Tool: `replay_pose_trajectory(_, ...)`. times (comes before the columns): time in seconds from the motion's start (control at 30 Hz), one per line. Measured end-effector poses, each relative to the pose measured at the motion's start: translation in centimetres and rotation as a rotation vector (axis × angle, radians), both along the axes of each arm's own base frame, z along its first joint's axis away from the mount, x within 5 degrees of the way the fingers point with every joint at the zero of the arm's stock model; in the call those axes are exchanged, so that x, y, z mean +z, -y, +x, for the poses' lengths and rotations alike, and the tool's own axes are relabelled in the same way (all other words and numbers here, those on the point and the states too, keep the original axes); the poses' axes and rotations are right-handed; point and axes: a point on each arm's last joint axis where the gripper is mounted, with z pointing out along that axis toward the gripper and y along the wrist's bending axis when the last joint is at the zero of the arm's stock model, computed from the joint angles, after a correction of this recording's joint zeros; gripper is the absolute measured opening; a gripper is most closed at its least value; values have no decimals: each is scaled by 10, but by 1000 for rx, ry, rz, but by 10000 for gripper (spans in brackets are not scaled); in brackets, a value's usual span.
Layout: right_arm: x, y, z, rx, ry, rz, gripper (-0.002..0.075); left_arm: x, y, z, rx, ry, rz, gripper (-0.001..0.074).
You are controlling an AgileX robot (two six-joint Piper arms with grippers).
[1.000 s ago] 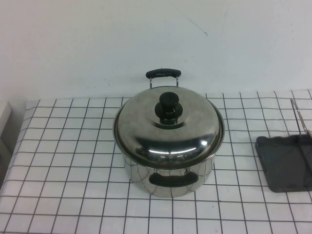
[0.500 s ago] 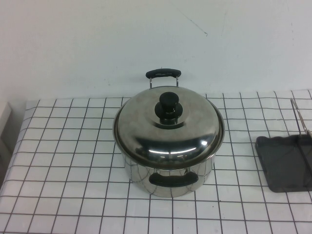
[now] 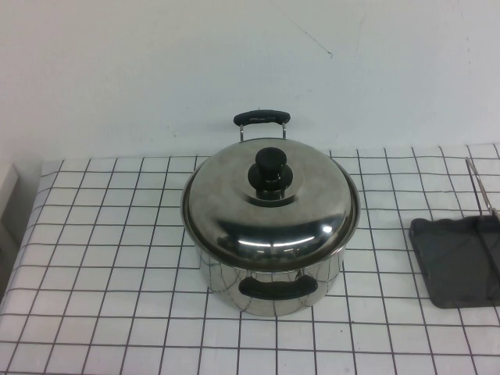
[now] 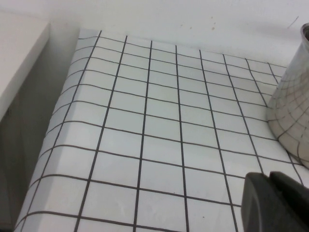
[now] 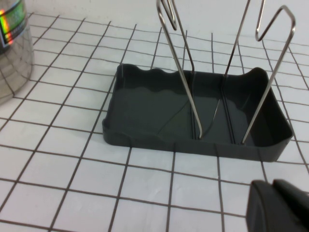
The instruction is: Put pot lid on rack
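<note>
Shiny silver pot lid (image 3: 269, 211) with black knob (image 3: 269, 164); dark grey rack (image 5: 193, 111); white surface (image 3: 109, 258) gridded with thin black lines; black end effector tips, left (image 4: 277, 200) and right (image 5: 280, 205).

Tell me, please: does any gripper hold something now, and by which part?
Nothing is held. The pot lid sits on the pot, untouched; the rack is bare. Each wrist view shows only a corner of its gripper: left gripper, right gripper.

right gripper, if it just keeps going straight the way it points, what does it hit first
Probably the rack, a dark grey flat rectangular tray with thin upright wire bars, lying right ahead of the right gripper on the checked tablecloth; depth is hard to judge. The left gripper faces bare cloth beside the steel pot.
</note>
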Motion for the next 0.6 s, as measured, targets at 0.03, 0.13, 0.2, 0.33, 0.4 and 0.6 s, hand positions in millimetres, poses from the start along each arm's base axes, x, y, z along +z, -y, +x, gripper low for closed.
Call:
replay_pose_trajectory(0.03,0,0,0,0,0,0,-3,0,0,0,1,3,-8,-3)
replay_pose_trajectory(0.13,0,0,0,0,0,0,-3,0,0,0,1,4,-10,-3)
replay_pose_trajectory(0.2,0,0,0,0,0,0,-3,0,0,0,4,8,1,-3)
replay_pose_trajectory(0.33,0,0,0,0,0,0,-3,0,-2,1,7,14,40,-3)
replay_pose_trajectory(0.4,0,0,0,0,0,0,-3,0,-2,1,8,16,47,-3)
replay_pose_trajectory(0.6,0,0,0,0,0,0,-3,0,-2,1,9,16,51,-3)
